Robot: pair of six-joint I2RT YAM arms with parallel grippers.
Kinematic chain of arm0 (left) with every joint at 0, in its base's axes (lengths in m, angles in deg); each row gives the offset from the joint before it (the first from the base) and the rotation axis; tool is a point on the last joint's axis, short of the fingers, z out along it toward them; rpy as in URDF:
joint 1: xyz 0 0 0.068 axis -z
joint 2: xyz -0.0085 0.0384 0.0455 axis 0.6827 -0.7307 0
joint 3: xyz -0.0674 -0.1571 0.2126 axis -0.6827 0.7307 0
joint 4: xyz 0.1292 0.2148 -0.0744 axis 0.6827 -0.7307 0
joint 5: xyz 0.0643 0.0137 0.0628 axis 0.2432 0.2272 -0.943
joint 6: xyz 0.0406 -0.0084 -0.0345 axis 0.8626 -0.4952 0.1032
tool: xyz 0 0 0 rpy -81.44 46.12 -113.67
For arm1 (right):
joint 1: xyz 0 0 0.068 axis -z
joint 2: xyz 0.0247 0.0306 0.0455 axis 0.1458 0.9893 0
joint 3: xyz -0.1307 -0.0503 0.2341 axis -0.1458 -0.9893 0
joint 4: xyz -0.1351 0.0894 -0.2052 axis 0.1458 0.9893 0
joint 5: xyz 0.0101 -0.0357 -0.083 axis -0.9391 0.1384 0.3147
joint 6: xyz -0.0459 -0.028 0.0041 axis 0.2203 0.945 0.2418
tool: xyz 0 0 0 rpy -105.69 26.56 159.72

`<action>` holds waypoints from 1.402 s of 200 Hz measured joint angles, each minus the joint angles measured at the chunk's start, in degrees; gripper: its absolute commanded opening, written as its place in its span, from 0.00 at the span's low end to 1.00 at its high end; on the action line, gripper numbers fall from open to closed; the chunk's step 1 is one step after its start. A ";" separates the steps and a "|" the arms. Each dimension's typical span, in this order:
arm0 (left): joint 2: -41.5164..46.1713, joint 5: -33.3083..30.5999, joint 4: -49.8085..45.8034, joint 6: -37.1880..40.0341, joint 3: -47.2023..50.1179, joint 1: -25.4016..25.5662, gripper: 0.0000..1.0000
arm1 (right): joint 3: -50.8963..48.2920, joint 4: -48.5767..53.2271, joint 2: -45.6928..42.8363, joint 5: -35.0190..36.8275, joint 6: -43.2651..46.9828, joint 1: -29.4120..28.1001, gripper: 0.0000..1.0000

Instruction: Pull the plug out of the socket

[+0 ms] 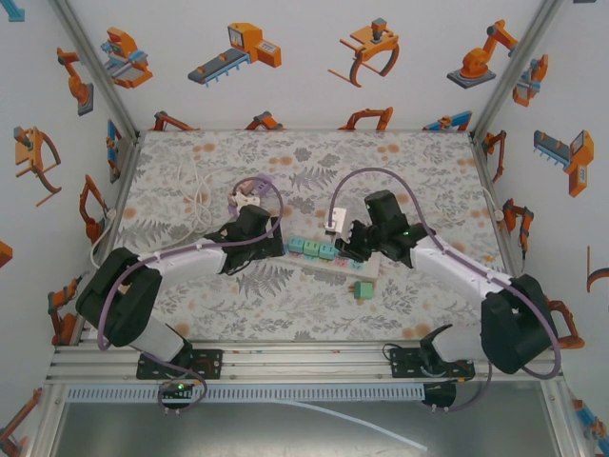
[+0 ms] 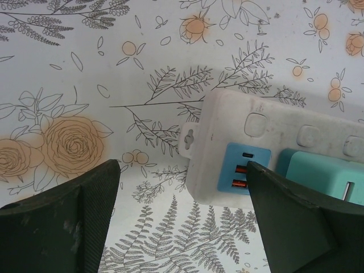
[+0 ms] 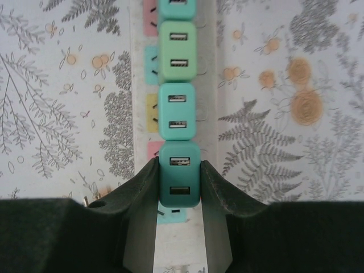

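Note:
A white power strip, the socket point(image 1: 335, 266) point(image 3: 208, 114) point(image 2: 227, 128), lies at the middle of the table with a row of teal and green plugs on it. My right gripper point(image 1: 354, 248) point(image 3: 180, 170) is shut on the nearest teal plug point(image 3: 180, 176), one finger on each side; it stands in line with the other plugs point(image 3: 177, 111). My left gripper point(image 1: 273, 245) point(image 2: 182, 199) is open at the strip's left end, and its right finger point(image 2: 296, 222) is close to the strip's empty blue socket. Nothing is between its fingers.
A loose green plug point(image 1: 363, 288) lies on the table in front of the strip. The white camera on my right wrist shows behind the strip. Further left is a white plug point(image 1: 245, 200) with a coiled white cable. Walls close off the table at the back and both sides.

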 measured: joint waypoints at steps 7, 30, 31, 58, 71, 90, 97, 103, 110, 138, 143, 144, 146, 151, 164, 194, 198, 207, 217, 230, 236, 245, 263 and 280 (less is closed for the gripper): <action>0.22 -0.11 -0.37 -0.02 0.02 0.00 0.84 | 0.00 -0.70 -0.92 0.20 -0.59 0.02 0.00; 1.53 -0.46 -2.25 0.00 0.37 0.15 0.84 | 0.00 -3.04 -4.07 0.42 -3.69 0.00 0.00; 1.70 -0.48 -2.43 0.02 0.42 0.17 0.84 | 0.00 -3.13 -4.20 0.42 -3.87 0.00 0.00; 5.66 -0.46 -6.23 0.26 2.05 0.63 0.85 | -0.07 -5.22 -8.37 1.33 -12.94 0.00 0.00; 8.31 -0.42 -7.98 0.59 2.64 0.98 0.87 | -0.20 -6.60 -11.21 2.43 -19.91 0.02 0.00; 13.20 -0.44 -9.70 1.25 3.08 1.49 0.90 | -1.09 -8.46 -16.55 4.50 -31.67 -0.02 0.00; 15.30 -0.39 -10.14 1.81 3.13 1.70 0.91 | -1.73 -9.22 -18.73 5.35 -36.26 -0.04 0.00; 17.18 -0.20 -10.38 2.32 3.17 1.90 0.92 | -2.45 -9.73 -20.61 6.16 -40.44 -0.07 0.00; 19.50 0.31 -10.54 3.21 3.23 2.14 0.93 | -3.15 -9.90 -22.43 6.93 -44.44 -0.09 0.00; 29.53 5.73 -8.96 8.07 4.42 4.46 0.95 | -5.62 -7.28 -28.50 10.29 -60.92 -0.15 0.00; 31.32 7.34 -8.31 9.01 4.90 5.01 0.97 | -6.03 -6.64 -29.29 10.84 -63.36 -0.17 0.00; 31.61 7.65 -8.22 9.16 4.96 5.09 0.97 | -6.10 -6.51 -29.42 10.93 -63.78 -0.17 0.00; 32.44 8.41 -8.00 9.62 5.18 5.33 0.97 | -6.34 -6.21 -29.81 11.10 -64.96 -0.17 0.00; 33.90 10.19 -7.32 10.49 5.64 5.79 0.99 | -6.91 -5.64 -30.56 11.45 -67.36 -0.20 0.00; 37.66 15.72 -5.88 12.61 6.78 6.95 0.99 | -9.01 -4.37 -32.44 12.37 -73.90 -0.28 0.00; 42.14 25.90 -4.74 16.35 7.39 9.46 0.97 | -14.60 -3.10 -33.70 13.46 -84.65 -1.14 0.00; 42.49 27.02 -4.81 16.92 7.39 9.92 0.97 | -15.54 -3.10 -33.62 13.81 -85.83 -1.46 0.00; 42.88 28.94 -5.14 18.05 7.34 11.02 0.97 | -17.25 -3.15 -33.33 14.49 -87.76 -2.19 0.00; 42.95 30.56 -5.68 19.15 7.26 12.24 0.97 | -19.12 -3.26 -32.76 15.50 -89.68 -3.19 0.00; 42.69 32.00 -6.62 20.50 7.08 13.77 0.97 | -21.22 -4.02 -31.58 16.74 -91.65 -4.44 0.00; 42.47 32.39 -7.04 21.14 6.99 14.43 0.97 | -22.03 -4.57 -30.88 17.25 -92.43 -4.96 0.00; 42.01 32.79 -7.58 21.90 6.91 15.34 0.97 | -23.21 -5.84 -29.49 17.99 -93.57 -5.62 0.00; 40.85 32.65 -8.26 23.45 6.88 17.20 0.97 | -24.63 -8.41 -26.40 19.15 -95.03 -6.56 0.00; 39.78 31.87 -8.79 24.83 6.82 18.88 0.97 | -25.20 -10.73 -23.58 20.22 -95.80 -7.30 0.01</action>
